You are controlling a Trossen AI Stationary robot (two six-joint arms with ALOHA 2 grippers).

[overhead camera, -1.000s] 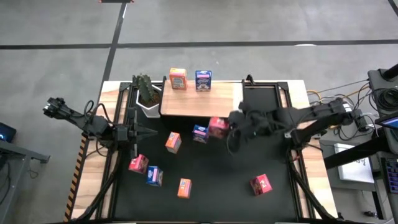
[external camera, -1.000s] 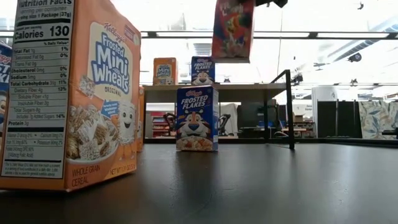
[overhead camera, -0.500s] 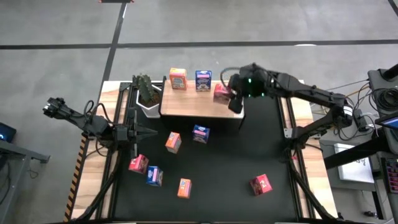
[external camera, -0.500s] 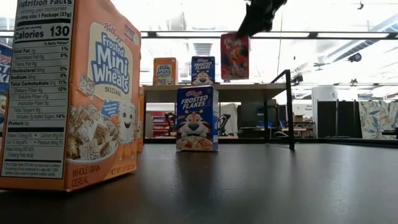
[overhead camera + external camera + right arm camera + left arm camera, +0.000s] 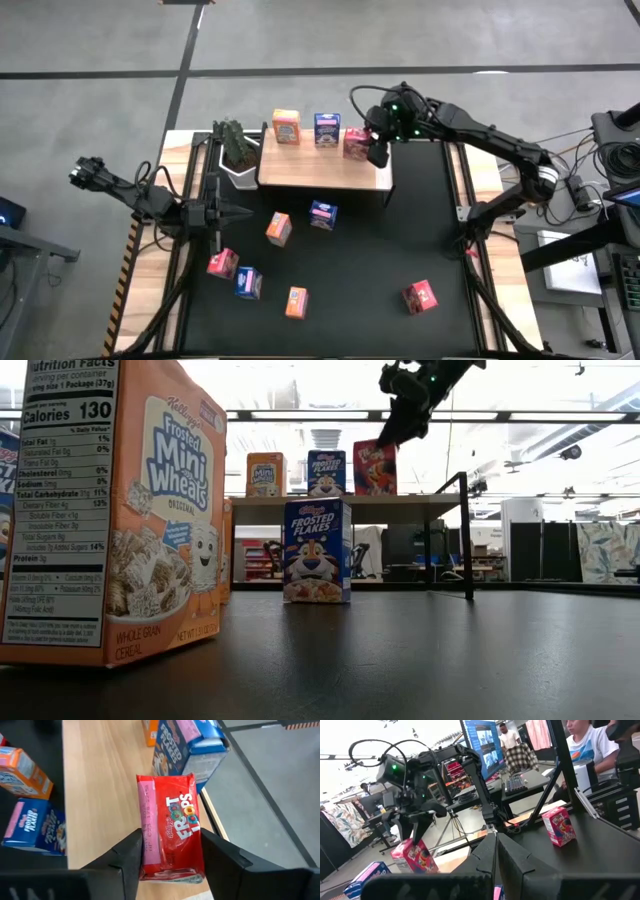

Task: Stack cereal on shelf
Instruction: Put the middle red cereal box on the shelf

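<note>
Carried up from the black mat, the pink-red Froot Loops cardboard box (image 5: 355,143) now stands on the light wooden shelf (image 5: 320,170) beside the blue box (image 5: 327,128); right end effector (image 5: 377,146) straddles it, fingers loosening. Third box placed.

Near orange box (image 5: 105,510): in my low view its left side and top run off the picture's edge; it hides the mat behind it
Pink-red box (image 5: 171,827) on the shelf (image 5: 100,795): from the right wrist its lower end sits behind the dark fingers (image 5: 127,857); I cannot tell whether they touch it
Blue box (image 5: 366,876): cut by the left wrist picture's edge
Person (image 5: 585,742): head cropped at the top
Floor boxes' print: too small from above
</note>
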